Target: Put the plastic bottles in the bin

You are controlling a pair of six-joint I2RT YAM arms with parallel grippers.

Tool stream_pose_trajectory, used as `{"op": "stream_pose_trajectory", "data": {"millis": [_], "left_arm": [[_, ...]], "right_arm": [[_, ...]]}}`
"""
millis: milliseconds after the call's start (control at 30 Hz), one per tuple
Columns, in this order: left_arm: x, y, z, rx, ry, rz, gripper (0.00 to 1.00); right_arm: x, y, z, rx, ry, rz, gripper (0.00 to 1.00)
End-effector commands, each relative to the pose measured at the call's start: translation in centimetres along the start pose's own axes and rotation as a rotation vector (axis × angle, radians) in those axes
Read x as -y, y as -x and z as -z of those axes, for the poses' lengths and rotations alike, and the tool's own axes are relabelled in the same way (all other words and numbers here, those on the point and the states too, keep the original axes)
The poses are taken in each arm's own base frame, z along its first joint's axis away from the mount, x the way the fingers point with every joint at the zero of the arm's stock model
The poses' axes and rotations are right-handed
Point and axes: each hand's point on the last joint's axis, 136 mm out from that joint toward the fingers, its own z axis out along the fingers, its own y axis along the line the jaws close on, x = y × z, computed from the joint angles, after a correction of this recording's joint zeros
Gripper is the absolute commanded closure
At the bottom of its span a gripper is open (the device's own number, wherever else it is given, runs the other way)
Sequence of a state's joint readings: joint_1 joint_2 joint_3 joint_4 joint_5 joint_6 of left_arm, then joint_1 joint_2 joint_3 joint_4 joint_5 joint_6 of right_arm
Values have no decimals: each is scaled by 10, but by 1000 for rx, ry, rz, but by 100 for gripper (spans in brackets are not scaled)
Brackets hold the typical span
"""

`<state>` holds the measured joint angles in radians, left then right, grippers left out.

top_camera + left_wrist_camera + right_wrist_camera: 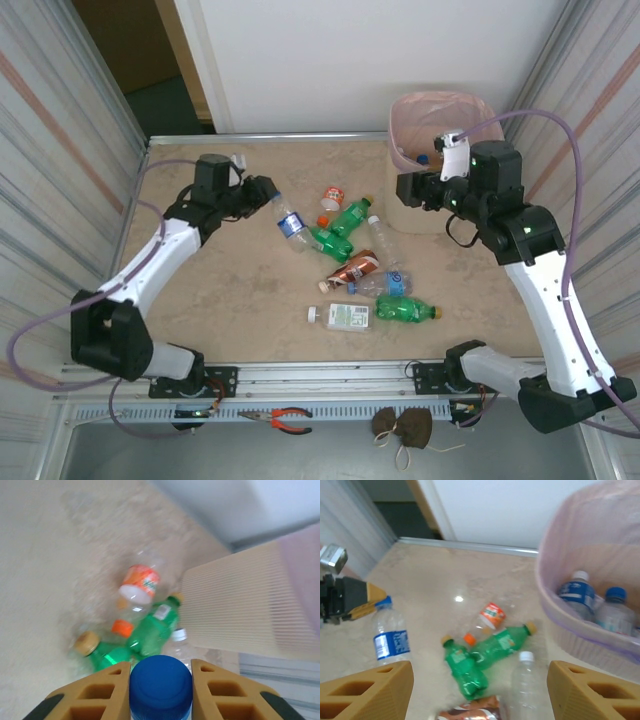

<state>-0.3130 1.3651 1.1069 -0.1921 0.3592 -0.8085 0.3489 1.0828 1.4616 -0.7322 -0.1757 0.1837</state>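
left gripper (265, 192) clenched on blue-capped bottle (291, 226), bare table (200, 290) leftward, right gripper (405, 188) released beside bin (478, 106)

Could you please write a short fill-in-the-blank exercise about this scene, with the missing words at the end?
The left gripper is shut on a bottle with a ____ cap.
The jaws of the right gripper stand ____.
The bin is lined with a ____ bag.
Missing words: blue; open; pink.
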Motion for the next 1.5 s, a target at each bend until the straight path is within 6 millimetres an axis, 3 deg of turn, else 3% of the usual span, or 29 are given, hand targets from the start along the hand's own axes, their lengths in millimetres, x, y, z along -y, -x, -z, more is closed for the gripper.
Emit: {"op": "stream_pose_trajectory", "data": {"millis": [0,233,467,633,1000,1267,1467], "left_arm": [[42,15,29,97,-165,-190,85],[128,8,90,152,-533,-493,88],[173,-2,137,184,-694,-702,94],[185,-5,148,190,-690,-751,97],[192,-8,148,195,-714,-762,98],[204,-18,156,169,-788,-799,98],[211,-21,162,162,-815,-818,98]], "right_arm": [[-32,21,8,109,163,14,30],[-73,29,11,176,364,64,29],[-119,33,11,215,551,134,28],[-150,33,4,230,606,210,27],[-199,26,-39,181,642,235,20],[-217,16,-54,119,721,270,19],[-223,6,-49,67,783,299,23]]}}
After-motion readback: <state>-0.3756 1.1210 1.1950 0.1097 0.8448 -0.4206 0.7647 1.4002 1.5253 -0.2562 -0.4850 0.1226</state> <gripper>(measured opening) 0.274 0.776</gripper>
